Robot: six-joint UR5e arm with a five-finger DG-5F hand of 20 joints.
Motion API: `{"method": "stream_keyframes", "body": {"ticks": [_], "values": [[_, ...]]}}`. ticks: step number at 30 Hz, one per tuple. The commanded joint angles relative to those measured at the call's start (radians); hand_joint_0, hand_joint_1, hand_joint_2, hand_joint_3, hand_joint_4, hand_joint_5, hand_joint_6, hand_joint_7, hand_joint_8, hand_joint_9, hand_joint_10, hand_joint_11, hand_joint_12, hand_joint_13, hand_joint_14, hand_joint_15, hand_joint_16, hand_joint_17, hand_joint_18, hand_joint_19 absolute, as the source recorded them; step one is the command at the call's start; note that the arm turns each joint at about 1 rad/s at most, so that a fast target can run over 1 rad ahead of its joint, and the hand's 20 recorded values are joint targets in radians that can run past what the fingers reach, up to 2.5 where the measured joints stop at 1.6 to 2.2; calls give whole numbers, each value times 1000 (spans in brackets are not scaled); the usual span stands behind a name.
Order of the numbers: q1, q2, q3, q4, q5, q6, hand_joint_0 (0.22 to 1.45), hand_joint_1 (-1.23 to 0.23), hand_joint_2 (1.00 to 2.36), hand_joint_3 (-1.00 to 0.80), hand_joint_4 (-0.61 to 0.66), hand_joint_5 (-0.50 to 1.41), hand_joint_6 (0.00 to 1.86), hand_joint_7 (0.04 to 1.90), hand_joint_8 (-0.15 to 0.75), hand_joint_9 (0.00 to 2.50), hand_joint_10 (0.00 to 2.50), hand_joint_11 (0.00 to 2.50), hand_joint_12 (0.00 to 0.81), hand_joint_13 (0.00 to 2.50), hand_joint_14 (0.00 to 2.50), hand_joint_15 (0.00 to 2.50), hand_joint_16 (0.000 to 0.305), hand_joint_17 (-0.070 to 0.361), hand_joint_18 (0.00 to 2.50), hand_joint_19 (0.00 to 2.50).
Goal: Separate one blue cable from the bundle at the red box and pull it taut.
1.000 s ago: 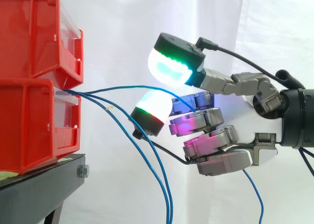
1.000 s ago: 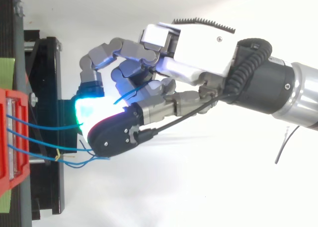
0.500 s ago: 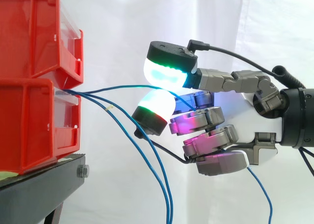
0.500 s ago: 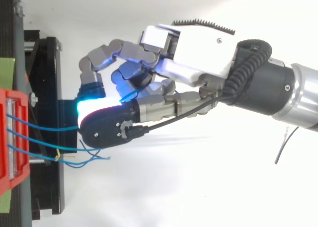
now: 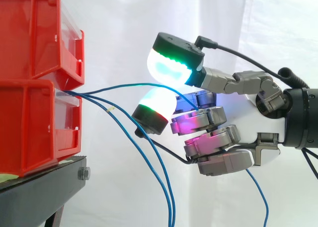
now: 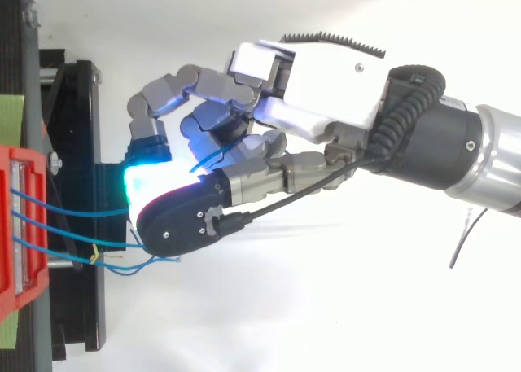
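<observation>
Several thin blue cables come out of the lower red bin (image 5: 30, 127) on the left. One blue cable (image 5: 129, 87) arcs rightward and runs in among the curled fingers of my hand (image 5: 248, 113), then trails out below it. From above, that cable (image 6: 216, 154) shows inside my hand (image 6: 326, 87), which is shut on it. Two green-white glowing fingertips (image 5: 169, 68) stand apart in front, pointing at the bin. The held cable sags a little. Two other blue cables (image 5: 149, 162) hang down from the bin.
A second red bin (image 5: 30, 33) is stacked on the lower one, both on a black stand (image 5: 44, 187). One hanging cable carries a small yellow tag (image 5: 110, 109). A white curtain is behind. The arm enters from the right.
The upper glowing fingertip dipped toward the lower one half a second ago and has lifted apart again. The loose cable tail under the hand swung slightly. The hand's place is nearly unchanged.
</observation>
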Motion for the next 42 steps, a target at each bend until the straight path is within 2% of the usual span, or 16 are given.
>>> {"method": "stream_keyframes", "body": {"ticks": [1,7,10,15,23,33,36,37,38,39,42], "values": [[-1,0,1,0,1,0,591,-642,1017,-289,99,-102,860,1265,282,789,2500,2500,462,1132,2500,1738,44,100,1666,1425],[0,0,1,0,1,0,579,-704,1021,-194,74,-99,860,1280,268,790,2500,2500,460,1132,2500,1732,45,101,1679,1457],[-1,0,1,0,-1,0,582,-746,1020,-169,70,-96,859,1280,263,787,2500,2500,464,1147,2500,1734,50,112,1702,1370],[-1,0,-1,2,-2,0,596,-816,1028,-77,51,-109,874,1294,256,696,2500,2500,460,1082,2500,1770,45,101,1639,1566],[0,0,-1,2,-2,1,613,-833,1027,-40,-15,-111,888,1296,239,613,2500,2500,456,1001,2500,1740,47,105,1571,1533],[0,2,1,-10,-1,-2,614,-775,1024,-70,53,-122,905,1244,262,468,2500,2500,457,873,2500,1654,46,104,1429,1575],[0,12,1,-73,-7,-22,614,-777,1024,-66,46,-123,904,1266,263,441,2500,2500,464,841,2500,1637,45,102,1410,1610],[2,23,1,-116,-13,-28,615,-778,1023,-69,45,-123,904,1267,267,442,2500,2500,461,836,2500,1641,45,102,1407,1623],[2,26,1,-132,-15,-31,616,-779,1023,-68,43,-123,905,1262,260,433,2500,2500,464,832,2500,1637,46,103,1405,1636],[2,44,-1,-182,-12,-37,620,-782,1023,-77,37,-124,908,1258,263,423,2500,2500,460,817,2500,1620,45,101,1394,1663],[3,66,-1,-233,-10,-39,621,-783,1022,-78,33,-125,910,1244,261,417,2500,2500,463,808,2500,1610,45,102,1384,1659]]}}
